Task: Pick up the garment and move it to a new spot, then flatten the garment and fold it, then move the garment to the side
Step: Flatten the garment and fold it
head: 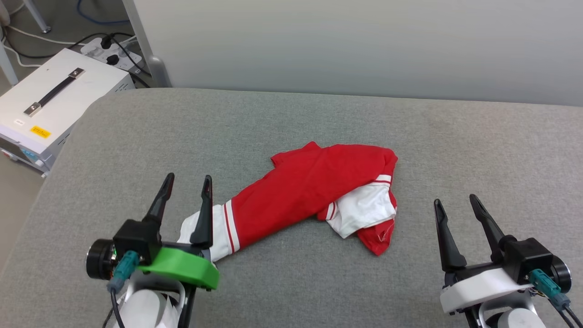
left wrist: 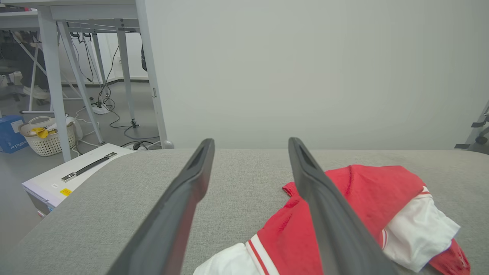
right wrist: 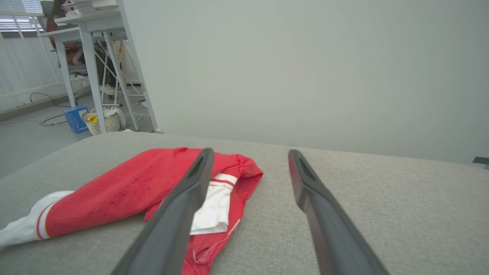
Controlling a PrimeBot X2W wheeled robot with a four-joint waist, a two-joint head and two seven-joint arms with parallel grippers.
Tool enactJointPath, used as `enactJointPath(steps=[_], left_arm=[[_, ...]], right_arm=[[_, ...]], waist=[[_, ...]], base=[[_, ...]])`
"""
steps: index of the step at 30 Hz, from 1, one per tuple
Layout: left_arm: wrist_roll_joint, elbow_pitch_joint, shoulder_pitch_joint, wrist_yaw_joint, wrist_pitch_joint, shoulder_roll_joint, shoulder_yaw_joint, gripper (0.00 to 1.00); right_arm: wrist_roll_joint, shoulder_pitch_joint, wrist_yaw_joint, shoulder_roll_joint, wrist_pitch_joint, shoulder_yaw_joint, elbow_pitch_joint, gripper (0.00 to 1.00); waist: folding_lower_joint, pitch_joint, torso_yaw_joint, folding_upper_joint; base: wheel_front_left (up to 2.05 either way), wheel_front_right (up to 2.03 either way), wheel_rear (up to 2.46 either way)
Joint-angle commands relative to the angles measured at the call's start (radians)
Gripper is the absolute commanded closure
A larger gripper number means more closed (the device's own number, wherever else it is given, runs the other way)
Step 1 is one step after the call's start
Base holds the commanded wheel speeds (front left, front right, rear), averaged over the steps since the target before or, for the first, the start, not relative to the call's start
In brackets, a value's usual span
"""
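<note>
A: A grey fabric-covered surface is spread across most of the head view, and a pale wall is seen behind it. What is found at the upper left of the frame?

B: A white box with a black handle is set there, beside the corner of the surface. A power strip with plugs in it is seen just above the box.

A: Where is the garment placed?

B: It is laid crumpled at the middle of the frame, stretched from lower left to upper right. Red cloth is turned uppermost. One white sleeve with red stripes is pointed toward the lower left, and another is bunched under the right end.

A: How is the left claw held?

B: It is seen at the lower left with its two dark fingers spread apart, and nothing is gripped. The white sleeve end is overlapped by one finger, but contact cannot be judged.

A: And the right claw?

B: It is kept at the lower right, also spread wide and empty, apart from the garment.
</note>
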Motion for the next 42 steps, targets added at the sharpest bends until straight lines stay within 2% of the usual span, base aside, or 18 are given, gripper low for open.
enactJointPath(steps=[1,5,8,14,19,24,30,35,36,37,38,42], left_arm=[[0.022,-0.033,0.035,-0.009,-0.005,-0.015,0.007,0.0],[0.059,-0.07,0.07,-0.032,-0.005,-0.034,0.014,0.0],[0.071,-0.084,0.07,-0.043,-0.005,-0.052,0.026,0.0],[0.091,-0.089,0.052,-0.065,-0.006,-0.079,0.041,0.0],[0.106,-0.087,0.03,-0.079,-0.006,-0.097,0.047,0.0],[0.115,-0.091,0.012,-0.087,-0.006,-0.113,0.056,0.0],[0.113,-0.079,-0.003,-0.094,-0.006,-0.125,0.06,0.0],[0.11,-0.078,-0.012,-0.098,-0.006,-0.131,0.067,0.0],[0.11,-0.076,-0.011,-0.099,-0.006,-0.132,0.068,0.0],[0.111,-0.074,-0.01,-0.099,-0.006,-0.133,0.069,0.0],[0.112,-0.073,-0.009,-0.1,-0.006,-0.133,0.069,0.0],[0.115,-0.067,-0.01,-0.102,-0.006,-0.135,0.07,0.0]], right_arm=[[-0.008,0.018,-0.001,-0.002,-0.005,-0.003,-0.002,0.0],[-0.019,0.036,-0.001,-0.002,0.012,0.005,0.054,0.0],[-0.043,0.028,-0.001,-0.002,0.103,0.021,0.068,0.0],[-0.068,-0.032,-0.001,-0.009,0.395,0.082,0.061,0.0],[-0.038,-0.112,-0.001,-0.059,0.671,0.134,0.059,0.0],[-0.023,-0.173,-0.001,-0.074,0.868,0.136,0.038,0.0],[-0.049,-0.199,-0.001,-0.079,0.997,0.123,0.046,0.0],[-0.074,-0.193,-0.001,-0.082,1.017,0.125,0.08,0.0],[-0.072,-0.191,-0.001,-0.084,1.012,0.131,0.089,0.55],[-0.071,-0.189,-0.001,-0.088,1.006,0.136,0.096,0.94],[-0.072,-0.188,-0.001,-0.095,0.998,0.14,0.102,1.0],[-0.075,-0.187,-0.001,-0.123,0.969,0.125,0.099,1.0]], waist=[[0.0001,0.003,0.006,0.0106],[0.0001,0.015,0.025,0.0106],[0.0001,0.033,0.042,0.0106],[0.0001,0.08,0.078,0.0106],[0.0001,0.118,0.112,0.0106],[0.0001,0.15,0.15,0.0106],[0.0001,0.186,0.188,0.0106],[0.0001,0.206,0.205,0.0106],[0.0001,0.208,0.205,0.0106],[0.0001,0.207,0.205,0.0106],[0.0001,0.206,0.204,0.0106],[0.0001,0.198,0.194,0.0106]], base=[[0.0,0.0,0.0],[0.0,0.0,0.0],[0.0,0.0,0.0],[0.0,0.0,0.0],[0.0,0.0,0.0],[0.0,0.0,0.0],[0.0,0.0,0.0],[0.0,0.0,0.0],[0.0,0.0,0.0],[0.0,0.0,0.0],[0.0,0.0,0.0],[0.0,0.0,0.0]])
